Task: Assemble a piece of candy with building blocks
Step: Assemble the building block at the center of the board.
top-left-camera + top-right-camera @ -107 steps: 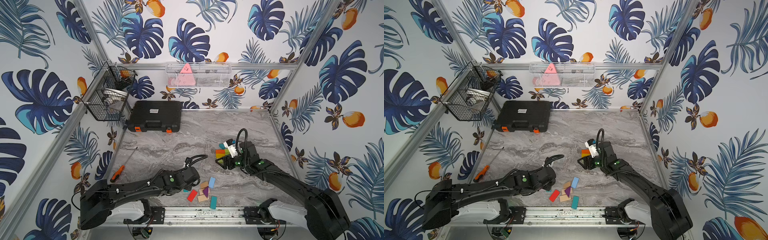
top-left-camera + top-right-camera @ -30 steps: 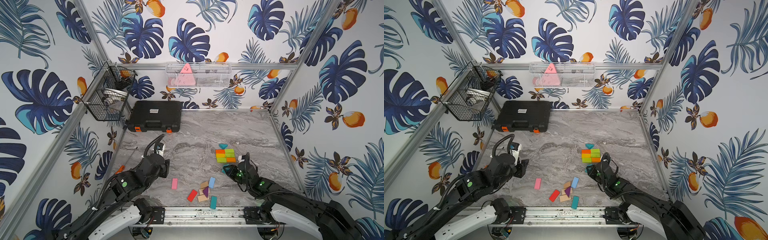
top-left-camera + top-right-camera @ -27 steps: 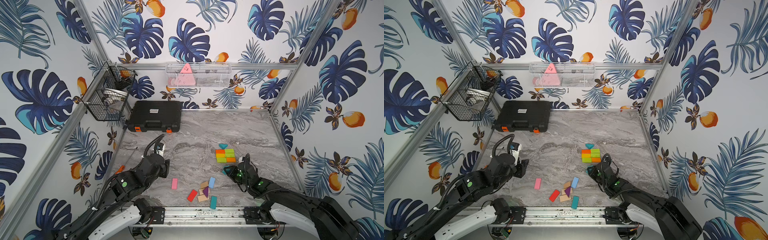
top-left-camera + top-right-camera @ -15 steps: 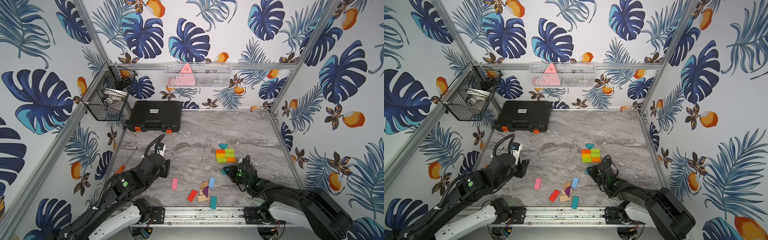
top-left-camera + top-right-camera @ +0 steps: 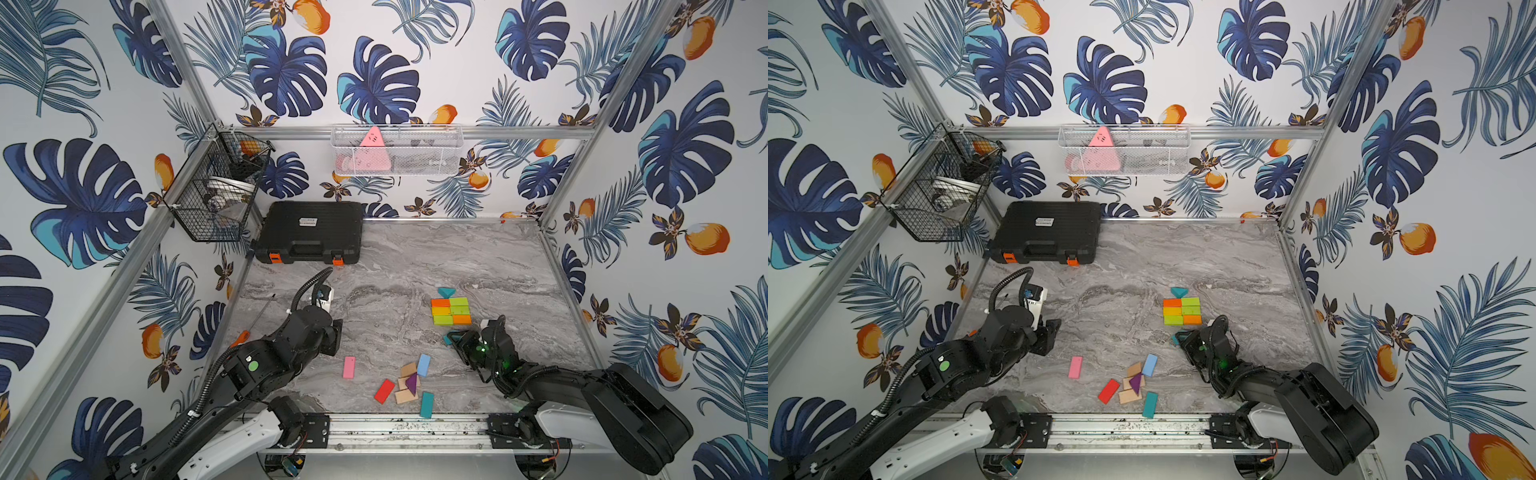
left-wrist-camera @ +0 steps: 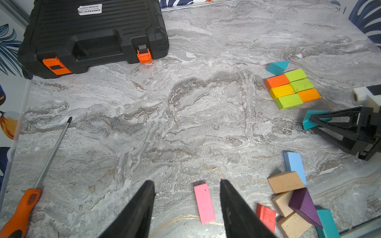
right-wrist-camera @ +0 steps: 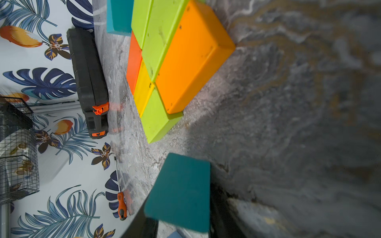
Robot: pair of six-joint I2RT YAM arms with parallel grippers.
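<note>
A: Teal block [image 7: 179,189]?
B: Right of centre in both top views, just below block grid [image 5: 451,311], pinched by right tool [image 5: 454,337]. Left tool [image 6: 186,183] open, empty.
A: Handling?
B: Light, stiff wood, paint prob. slick; grip flat sides.

My worktop [image 5: 415,266] carries a shut black case [image 5: 309,232] at the back; a screwdriver [image 6: 28,204] lies near my left wall.

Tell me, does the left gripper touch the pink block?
Apart. In both top views bare table shows between the left gripper and the pink block; in the left wrist view it lies clear of both fingers.
</note>
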